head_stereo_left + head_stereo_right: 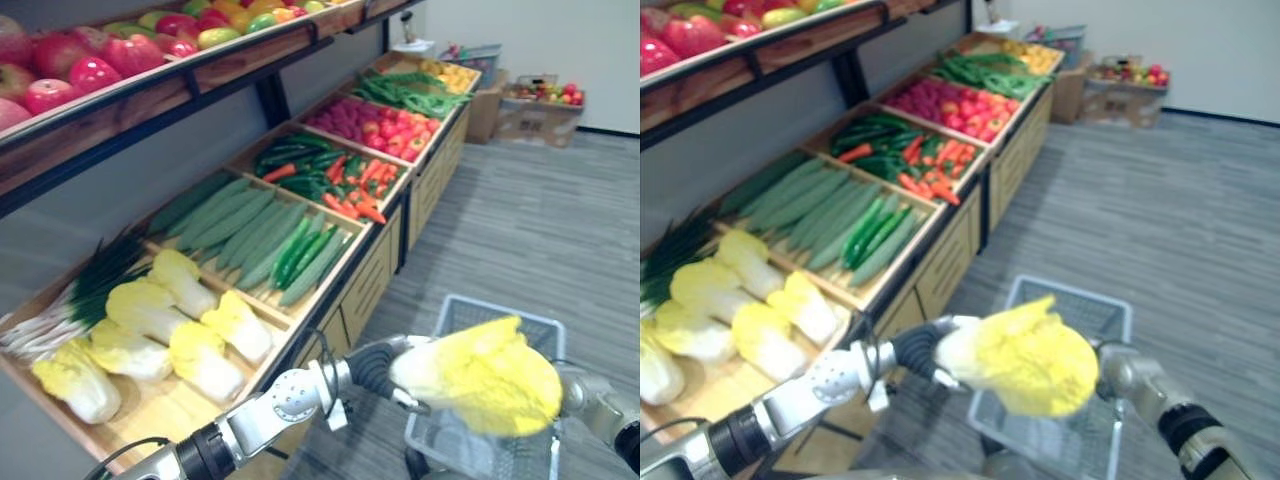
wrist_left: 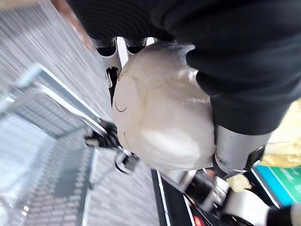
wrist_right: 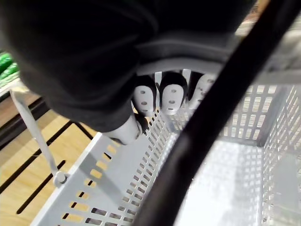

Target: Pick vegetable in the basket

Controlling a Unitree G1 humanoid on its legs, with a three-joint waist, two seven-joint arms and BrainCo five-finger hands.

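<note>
Crinkly yellow cabbage [image 1: 1025, 365] over perforated basket [image 1: 1075, 292]

Your two head eyes look down and forward; both share the left robot hand [image 1: 380, 372], its yellow leafy cabbage [image 1: 480, 378], the grey perforated plastic basket [image 1: 472, 308] under it and the wooden vegetable shelf [image 1: 332, 290] to its left. Your left wrist camera hugs the cabbage's pale base; your right wrist camera peers past the right robot hand [image 3: 162, 96] into that basket.

Bright, even indoor light washes the cabbage [image 1: 480, 375] pale, with soft shadow under the upper shelf [image 1: 200, 78].
</note>
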